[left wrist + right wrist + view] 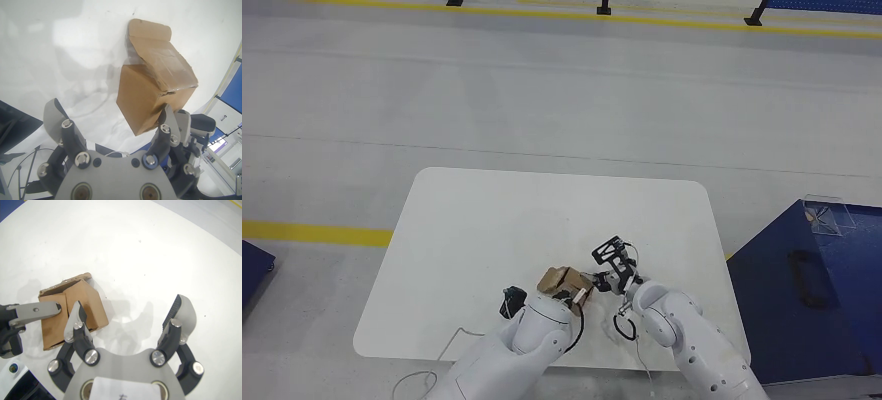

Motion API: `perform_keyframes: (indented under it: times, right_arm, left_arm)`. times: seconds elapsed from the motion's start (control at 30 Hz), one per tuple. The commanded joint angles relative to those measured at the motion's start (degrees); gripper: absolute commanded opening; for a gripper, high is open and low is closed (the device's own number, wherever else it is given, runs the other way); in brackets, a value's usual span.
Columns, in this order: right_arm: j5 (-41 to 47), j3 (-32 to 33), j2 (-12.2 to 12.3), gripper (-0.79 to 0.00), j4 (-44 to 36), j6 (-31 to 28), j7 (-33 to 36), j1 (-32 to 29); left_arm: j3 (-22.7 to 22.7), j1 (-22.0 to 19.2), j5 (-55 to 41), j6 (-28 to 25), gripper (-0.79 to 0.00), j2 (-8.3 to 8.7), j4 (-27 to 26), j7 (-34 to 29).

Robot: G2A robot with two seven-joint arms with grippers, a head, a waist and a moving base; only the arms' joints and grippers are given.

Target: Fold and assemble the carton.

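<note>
The carton is seen on the table near its front edge, between the two grippers, squared into a small brown box. A rounded tuck flap is left standing out at one end. The left gripper is held with jaws wide apart and one finger laid against a scuffed corner of the carton; nothing is clamped. The right gripper is likewise spread open, one finger touching the carton's side and the other well apart over bare table. The carton is judged light and thin-walled: stiff along its creases, easily dented on the panels, and apt to slide on the smooth table when pushed. It is best steadied across two opposite walls near an edge, while the flap is taken by its free end and bent at the crease.
</note>
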Motion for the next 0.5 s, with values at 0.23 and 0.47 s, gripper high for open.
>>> perform_keyframes:
  times: [0.23, 0.47]
  right_arm:
    - [0.02, -1.28, -0.87, 0.000, 1.67, -0.02, -0.45, 1.37]
    - [4.04, 1.11, -1.19, 0.000, 2.15, 0.45, -3.22, 1.65]
  left_arm:
    - [1.64, -0.92, -1.28, 0.00, 0.000, -1.43, -0.07, 0.00]
    - [0.81, -0.25, -0.04, -2.99, 0.000, -2.70, -1.96, 2.99]
